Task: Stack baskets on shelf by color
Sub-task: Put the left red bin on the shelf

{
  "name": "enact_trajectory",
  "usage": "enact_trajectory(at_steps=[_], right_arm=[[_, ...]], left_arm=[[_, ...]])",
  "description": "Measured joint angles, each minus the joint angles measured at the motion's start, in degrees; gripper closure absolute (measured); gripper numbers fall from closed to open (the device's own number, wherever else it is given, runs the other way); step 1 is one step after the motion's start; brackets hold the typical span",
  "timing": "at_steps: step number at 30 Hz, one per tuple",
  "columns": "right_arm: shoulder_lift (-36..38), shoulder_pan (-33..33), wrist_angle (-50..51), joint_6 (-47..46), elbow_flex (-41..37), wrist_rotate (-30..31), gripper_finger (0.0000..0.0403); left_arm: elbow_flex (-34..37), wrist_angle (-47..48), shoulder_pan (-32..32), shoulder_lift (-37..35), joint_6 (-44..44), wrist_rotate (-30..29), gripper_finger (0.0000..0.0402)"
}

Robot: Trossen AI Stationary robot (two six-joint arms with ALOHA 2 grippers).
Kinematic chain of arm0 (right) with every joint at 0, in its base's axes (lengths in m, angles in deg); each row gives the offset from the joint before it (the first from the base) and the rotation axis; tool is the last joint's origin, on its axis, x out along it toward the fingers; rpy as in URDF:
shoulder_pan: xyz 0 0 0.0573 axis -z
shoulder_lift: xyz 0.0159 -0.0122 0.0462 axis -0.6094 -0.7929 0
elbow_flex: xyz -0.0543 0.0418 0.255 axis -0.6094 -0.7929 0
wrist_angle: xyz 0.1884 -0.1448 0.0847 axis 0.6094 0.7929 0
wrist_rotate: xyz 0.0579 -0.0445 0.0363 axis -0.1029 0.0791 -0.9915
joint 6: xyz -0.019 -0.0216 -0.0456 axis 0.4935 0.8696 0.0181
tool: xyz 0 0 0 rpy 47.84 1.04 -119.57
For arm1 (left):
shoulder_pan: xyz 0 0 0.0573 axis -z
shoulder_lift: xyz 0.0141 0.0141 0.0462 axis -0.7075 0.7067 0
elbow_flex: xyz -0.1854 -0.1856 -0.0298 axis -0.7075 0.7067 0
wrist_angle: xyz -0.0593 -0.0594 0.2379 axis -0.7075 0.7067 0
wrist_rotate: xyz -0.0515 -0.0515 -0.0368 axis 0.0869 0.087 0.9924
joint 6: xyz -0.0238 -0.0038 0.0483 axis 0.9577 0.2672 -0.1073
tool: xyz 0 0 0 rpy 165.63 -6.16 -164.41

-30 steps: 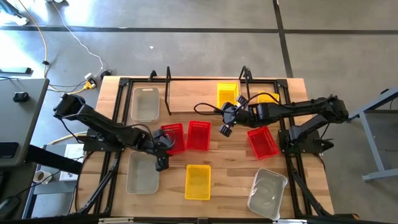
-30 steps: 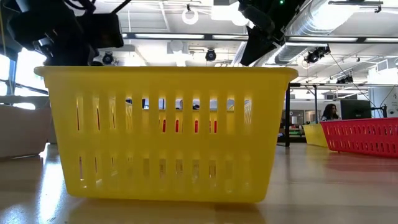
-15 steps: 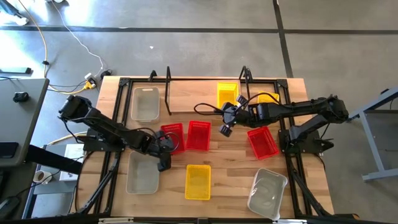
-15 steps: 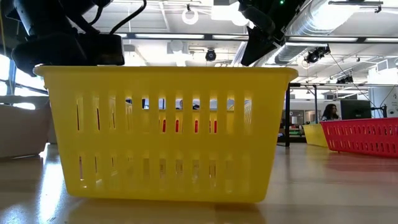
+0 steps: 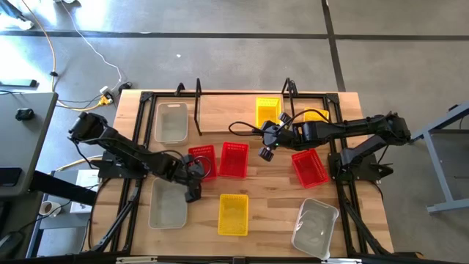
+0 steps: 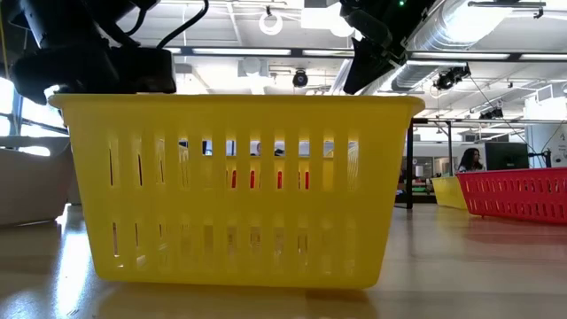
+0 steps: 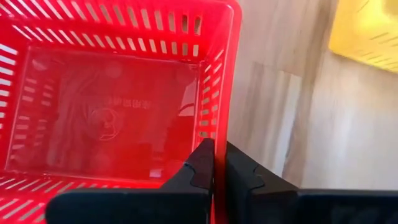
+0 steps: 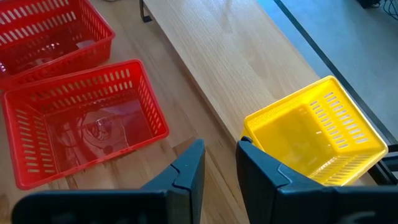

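Surface: light wooden tabletop (image 5: 271,202) with black frame rails, standing on a grey concrete floor (image 5: 220,51) crossed by dark seams; a yellow cable (image 5: 53,55) trails at the upper left of the high view. The low view looks level across the table into an open hall with ceiling ducts and strip lights; a seated person (image 6: 468,160) shows at centre right. The shelf (image 5: 234,110), a paler board with black posts, runs across the upper middle of the high view and carries a yellow basket (image 5: 267,112), with a clear-grey basket (image 5: 170,122) on the table left of the shelf, both with long axes pointing up-down in frame. Left gripper (image 5: 196,166) sits at left centre of the high view, jaws clamped on the near wall of a red basket (image 5: 204,162), by its near left corner; in the left wrist view the fingers (image 7: 200,167) pinch that rim wall, one inside and one outside. This basket stands upright, mouth up, long axis up-down in frame. A second red basket (image 5: 234,160) lies just beside it to the right, parallel. Right gripper (image 5: 267,149) hovers at centre, just right of that second basket, fingers parted by a narrow gap, holding nothing. A third red basket (image 5: 309,167) lies tilted at right. Lower frame: another yellow basket (image 5: 233,214), and two clear-grey baskets (image 5: 168,203) (image 5: 315,227).
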Motion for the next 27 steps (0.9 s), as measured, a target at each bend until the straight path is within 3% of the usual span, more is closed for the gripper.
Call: enact_trajectory(at_steps=[20, 27], right_arm=[[0.0, 0.0, 0.1, -0.6, 0.0, -0.7, 0.0326], [0.0, 0.0, 0.1, -0.6, 0.0, -0.7, 0.0326]], left_arm=[[0.0, 4.6, 0.0, -14.6, -1.9, -0.5, 0.0401], [-0.1, 4.1, 0.0, -21.3, -6.3, -0.5, 0.0401]])
